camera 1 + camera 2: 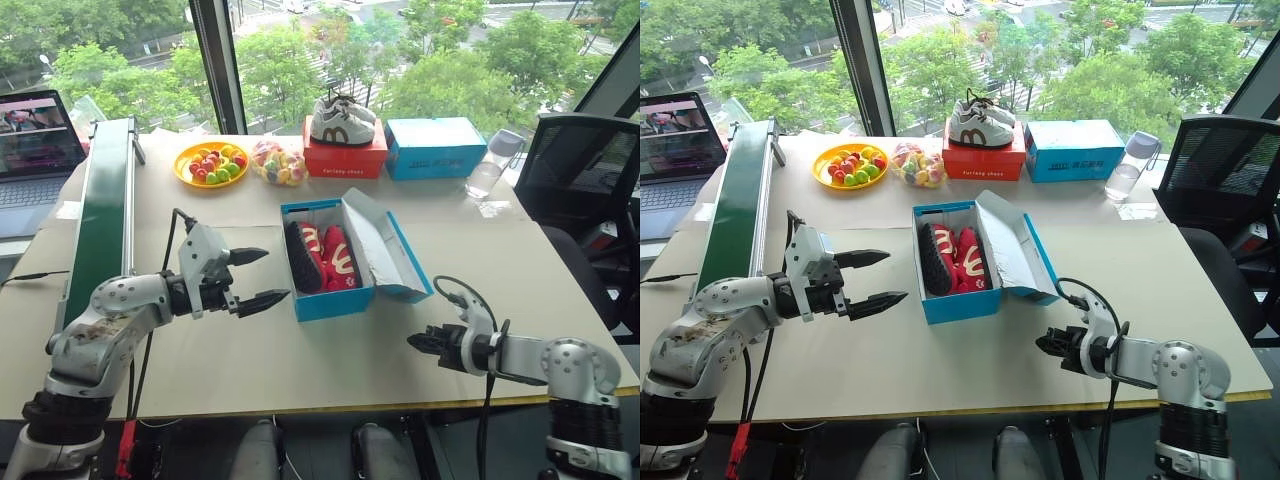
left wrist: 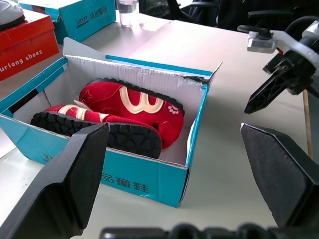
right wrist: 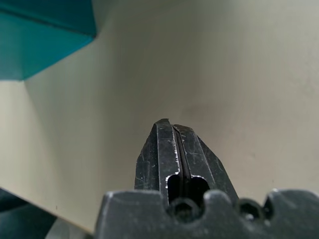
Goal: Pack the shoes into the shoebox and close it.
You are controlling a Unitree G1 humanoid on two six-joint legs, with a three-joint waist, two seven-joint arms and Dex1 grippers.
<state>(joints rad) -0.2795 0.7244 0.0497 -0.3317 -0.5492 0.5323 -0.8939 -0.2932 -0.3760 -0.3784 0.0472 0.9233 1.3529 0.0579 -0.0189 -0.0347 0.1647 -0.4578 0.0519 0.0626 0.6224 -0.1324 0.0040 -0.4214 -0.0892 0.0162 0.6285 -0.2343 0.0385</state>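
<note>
Both red shoes (image 1: 325,256) lie side by side inside the blue shoebox (image 1: 337,298) at the middle of the table, one on its side with its dark sole (image 2: 104,133) showing. The box's lid (image 1: 385,245) stands open, leaning to the right. My left gripper (image 1: 265,277) hovers open just left of the box, pointing at it, nothing between its fingers. My right gripper (image 1: 415,343) is shut and empty, low over the table in front of the lid's right corner, apart from the box.
Along the far edge stand a red box (image 1: 345,158) with white-and-grey sneakers (image 1: 343,120) on top, another blue box (image 1: 435,148), a clear cup (image 1: 492,164), a yellow fruit plate (image 1: 211,163) and a bag of sweets (image 1: 279,162). A green conveyor (image 1: 105,215) and a laptop (image 1: 36,150) sit left; a black chair (image 1: 580,170) stands right.
</note>
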